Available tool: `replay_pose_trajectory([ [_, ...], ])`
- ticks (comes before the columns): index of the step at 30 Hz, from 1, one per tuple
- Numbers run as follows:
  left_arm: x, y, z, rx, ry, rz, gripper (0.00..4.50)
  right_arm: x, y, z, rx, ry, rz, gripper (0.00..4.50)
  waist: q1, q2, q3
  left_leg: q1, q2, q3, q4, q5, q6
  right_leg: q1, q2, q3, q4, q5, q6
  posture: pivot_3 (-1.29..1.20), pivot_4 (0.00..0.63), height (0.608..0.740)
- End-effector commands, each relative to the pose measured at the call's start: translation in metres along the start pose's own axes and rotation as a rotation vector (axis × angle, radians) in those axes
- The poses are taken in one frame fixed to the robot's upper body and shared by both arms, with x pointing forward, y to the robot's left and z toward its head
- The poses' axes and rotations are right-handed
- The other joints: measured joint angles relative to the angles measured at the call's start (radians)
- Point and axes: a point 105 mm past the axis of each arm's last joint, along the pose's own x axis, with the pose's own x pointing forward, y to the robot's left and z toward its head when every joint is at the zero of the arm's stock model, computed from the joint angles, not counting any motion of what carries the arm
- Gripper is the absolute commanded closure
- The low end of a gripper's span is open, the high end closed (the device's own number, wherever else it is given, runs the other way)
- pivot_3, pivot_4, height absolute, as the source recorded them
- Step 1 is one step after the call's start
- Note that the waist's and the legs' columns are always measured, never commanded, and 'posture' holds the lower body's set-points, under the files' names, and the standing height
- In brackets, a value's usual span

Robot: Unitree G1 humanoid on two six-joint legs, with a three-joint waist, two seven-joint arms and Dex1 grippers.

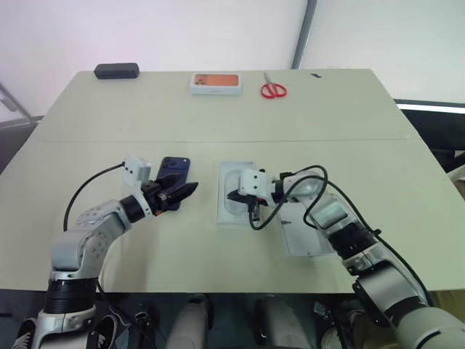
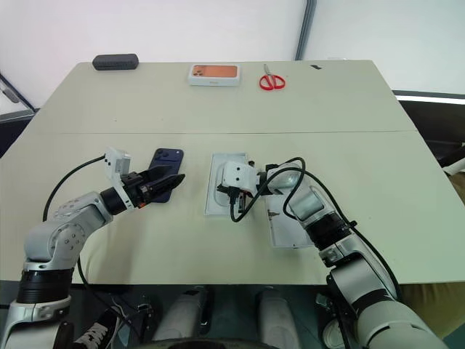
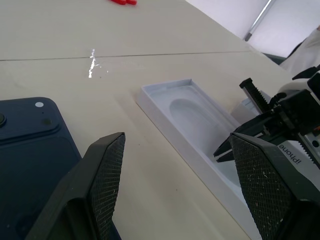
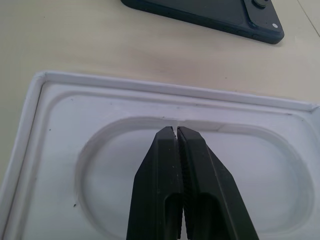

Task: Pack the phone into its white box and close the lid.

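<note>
On the table [image 1: 87,145], going left to right: the left pincer [image 1: 190,190] hangs with its two fingers spread wide, empty, over the near edge of the phone [image 1: 174,174], which lies flat, back up. At the phone's three o'clock sits the white box [image 1: 234,171], its moulded insert showing a rounded recess. The right pincer [image 1: 234,195] points into that recess with fingers pressed together, pinching nothing. At the box's four o'clock lies the lid [image 1: 305,236]. Along the far edge: a black case [image 1: 116,70], an orange-pictured box [image 1: 216,82], red scissors [image 1: 274,89].
</note>
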Motion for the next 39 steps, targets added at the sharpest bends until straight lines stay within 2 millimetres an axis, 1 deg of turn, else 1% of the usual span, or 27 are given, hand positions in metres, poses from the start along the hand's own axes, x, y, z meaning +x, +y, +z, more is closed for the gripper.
replay_pose_trajectory([
  [1,-0.001,0.0,0.012,0.045,-0.033,-0.003,0.97,-0.005,-0.008,0.02,-0.059,-0.059,-0.027,4.36,0.0,0.0,0.0,0.0,0.0,0.0,0.0,0.0,0.0,0.0,0.0,0.0,0.0,0.0,0.0,0.0,0.15,0.74],
  [3,-0.001,0.0,0.013,0.046,-0.035,-0.003,0.97,-0.008,-0.016,0.022,-0.087,-0.059,-0.063,4.36,0.0,0.0,0.0,0.0,0.0,0.0,0.0,0.0,0.0,0.0,0.0,0.0,0.0,0.0,0.0,0.0,0.15,0.74],
  [5,-0.001,-0.001,0.012,0.049,-0.033,-0.003,0.97,-0.015,-0.043,0.029,-0.125,-0.065,-0.205,4.36,-0.002,0.0,0.0,0.0,0.0,0.0,0.0,0.0,0.0,0.0,0.0,0.0,0.0,0.0,0.0,0.0,0.15,0.74],
  [6,0.0,-0.001,0.01,0.052,-0.029,-0.004,0.97,-0.017,-0.052,0.029,-0.132,-0.059,-0.249,4.36,-0.003,0.0,0.0,0.0,0.0,0.0,0.0,0.0,0.0,0.0,0.0,0.0,0.0,0.0,0.0,0.0,0.15,0.74],
  [7,0.0,-0.001,0.009,0.055,-0.024,-0.004,0.97,-0.018,-0.057,0.028,-0.141,-0.049,-0.265,4.36,-0.003,0.0,0.0,0.0,0.0,0.001,0.0,0.0,-0.001,-0.001,0.0,0.001,0.001,0.0,0.0,0.0,0.15,0.74],
  [8,0.0,-0.001,0.008,0.057,-0.021,-0.005,0.97,-0.018,-0.057,0.026,-0.149,-0.039,-0.26,4.36,-0.002,0.0,0.0,0.0,0.0,0.001,0.0,0.0,-0.001,-0.001,0.0,0.001,0.001,0.0,0.0,0.0,0.15,0.74],
  [12,0.001,-0.001,0.01,0.061,-0.019,-0.006,0.97,-0.01,-0.051,0.017,-0.168,-0.01,-0.227,4.36,-0.001,0.0,0.0,0.0,0.0,0.0,-0.001,0.0,-0.001,-0.001,0.0,0.0,0.001,0.0,0.0,0.0,0.15,0.74],
  [15,-0.001,0.001,0.011,0.072,-0.012,0.001,0.97,-0.001,-0.035,0.005,-0.186,0.037,-0.153,4.36,-0.001,0.0,0.0,0.0,0.0,0.0,-0.001,0.0,-0.001,-0.001,0.0,0.0,0.001,0.0,0.0,0.0,0.15,0.74],
  [19,-0.002,0.004,0.011,0.074,-0.009,0.013,0.97,0.005,-0.014,-0.019,-0.247,0.139,-0.054,4.36,-0.002,0.0,0.0,0.0,0.0,0.0,0.0,0.0,-0.001,-0.001,0.0,0.0,0.001,0.0,0.0,0.0,0.15,0.74],
  [20,-0.003,0.005,0.01,0.074,-0.007,0.016,0.97,0.005,-0.012,-0.022,-0.251,0.147,-0.047,4.36,-0.002,0.0,0.0,0.0,0.0,0.001,0.0,0.0,-0.001,-0.001,0.0,0.0,0.001,0.0,0.0,0.0,0.15,0.74],
  [22,-0.003,0.007,0.007,0.07,0.003,0.026,0.97,0.005,-0.011,-0.02,-0.231,0.13,-0.051,4.36,-0.003,0.0,0.0,0.001,0.0,0.0,0.0,0.0,-0.001,0.0,0.001,0.0,0.001,0.0,0.0,0.0,0.15,0.74],
  [25,-0.004,0.008,0.008,0.068,0.003,0.03,0.97,0.003,-0.018,-0.012,-0.234,0.095,-0.085,4.36,-0.003,0.0,0.0,0.001,0.0,0.0,-0.001,0.0,-0.001,0.0,0.001,0.0,0.001,0.0,0.0,0.0,0.15,0.74],
  [28,-0.012,0.017,0.007,0.037,0.044,0.057,0.97,-0.003,-0.03,0.012,-0.141,-0.027,-0.15,4.36,-0.003,0.0,0.0,0.001,0.0,0.0,-0.001,0.0,-0.001,0.0,0.001,0.0,0.001,0.0,0.0,0.0,0.15,0.74],
  [30,-0.017,0.025,0.009,0.005,0.054,0.08,0.97,-0.006,-0.033,0.024,-0.14,-0.074,-0.159,4.36,-0.004,0.0,0.0,0.001,0.0,0.0,-0.001,0.0,-0.001,-0.001,0.001,0.0,0.002,0.0,0.0,0.0,0.15,0.74],
  [31,-0.019,0.028,0.011,-0.01,0.052,0.085,0.97,-0.007,-0.033,0.028,-0.142,-0.09,-0.162,4.36,-0.003,0.0,0.0,0.001,0.0,0.0,-0.001,0.0,-0.001,-0.001,0.001,0.0,0.002,0.0,0.0,0.0,0.15,0.74],
  [33,-0.028,0.041,0.021,-0.053,0.042,0.115,0.97,-0.005,-0.038,0.049,-0.078,-0.167,-0.182,4.36,-0.004,0.0,0.0,0.001,0.0,0.0,-0.001,0.0,-0.001,-0.001,0.001,0.0,0.002,0.0,0.0,0.0,0.15,0.74],
  [34,-0.032,0.048,0.027,-0.075,0.035,0.137,0.97,-0.003,-0.038,0.059,-0.06,-0.198,-0.188,4.36,-0.005,0.0,0.0,0.001,0.0,0.0,-0.001,0.0,-0.001,-0.001,0.001,0.0,0.002,0.0,0.0,0.0,0.15,0.74],
  [36,-0.041,0.06,0.032,-0.145,0.03,0.154,0.97,0.007,-0.03,0.074,-0.048,-0.237,-0.165,4.36,-0.006,0.0,0.0,0.0,0.0,-0.001,-0.001,0.0,-0.001,-0.002,0.001,0.0,0.003,0.0,0.0,0.0,0.15,0.74],
  [38,-0.047,0.069,0.033,-0.24,0.027,0.156,0.97,0.019,-0.022,0.084,-0.052,-0.252,-0.135,4.36,-0.011,0.0,0.0,0.0,0.0,-0.001,-0.001,0.0,-0.001,-0.002,0.002,0.0,0.004,0.0,0.0,0.0,0.15,0.74],
  [39,-0.049,0.072,0.032,-0.254,0.03,0.159,0.97,0.026,-0.018,0.087,-0.082,-0.244,-0.128,4.36,-0.016,0.0,0.0,0.0,0.0,-0.001,-0.001,0.001,-0.001,-0.002,0.002,0.0,0.004,0.0,0.0,0.0,0.15,0.74],
])
